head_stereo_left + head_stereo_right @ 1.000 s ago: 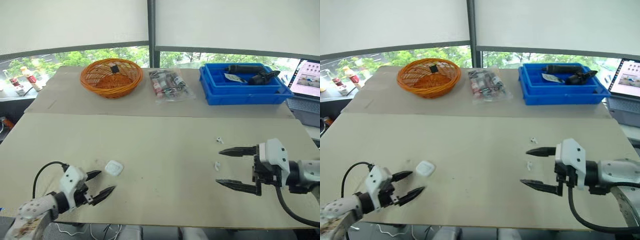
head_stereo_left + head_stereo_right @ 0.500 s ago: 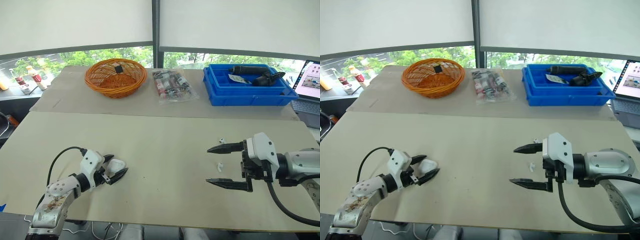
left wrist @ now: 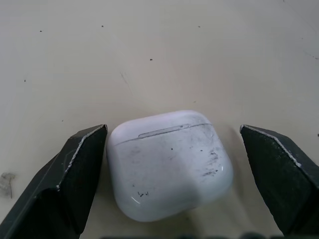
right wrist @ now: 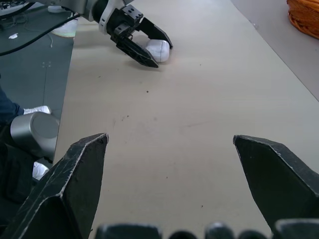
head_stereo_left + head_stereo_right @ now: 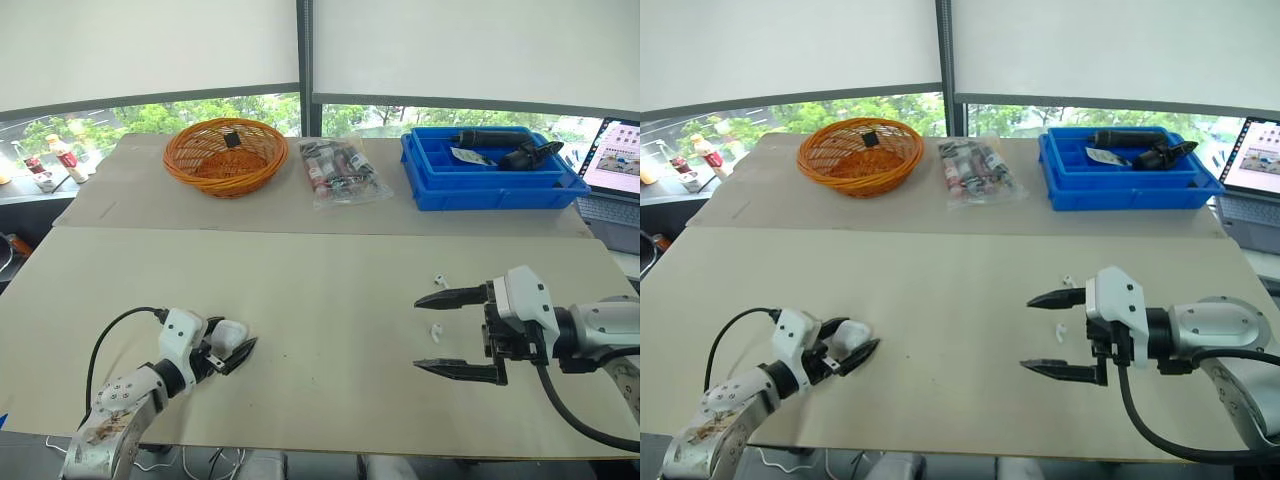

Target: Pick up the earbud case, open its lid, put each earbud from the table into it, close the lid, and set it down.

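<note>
1. Nearest the edge, on the robot's left, the left gripper is sitting low on the tabletop. Its fingers are spread apart and the earbud case is lying between them. One finger is right up against the case's side and the other is standing off with a gap, so nothing's clamped. The case is lying flat on the tabletop with its lid shut.
2. I'm reading this as the very first step, the pick-up, right before the squeeze. The next move is probably closing the fingers evenly on the case's two sides, then lifting. It's a smooth, rounded little thing, so an off-centre pinch could send it squirting out forward.
3. On the robot's right, the right gripper is hovering with its fingers wide apart, holding nothing. One earbud is lying on the tabletop roughly between those fingers. The other earbud is lying a bit farther back, just beyond the far finger. Both are waiting outside the case.
4. At the far end, nothing's getting used: an orange basket, a clear packet, a blue bin with tools in it, and a laptop at the far right.
</note>
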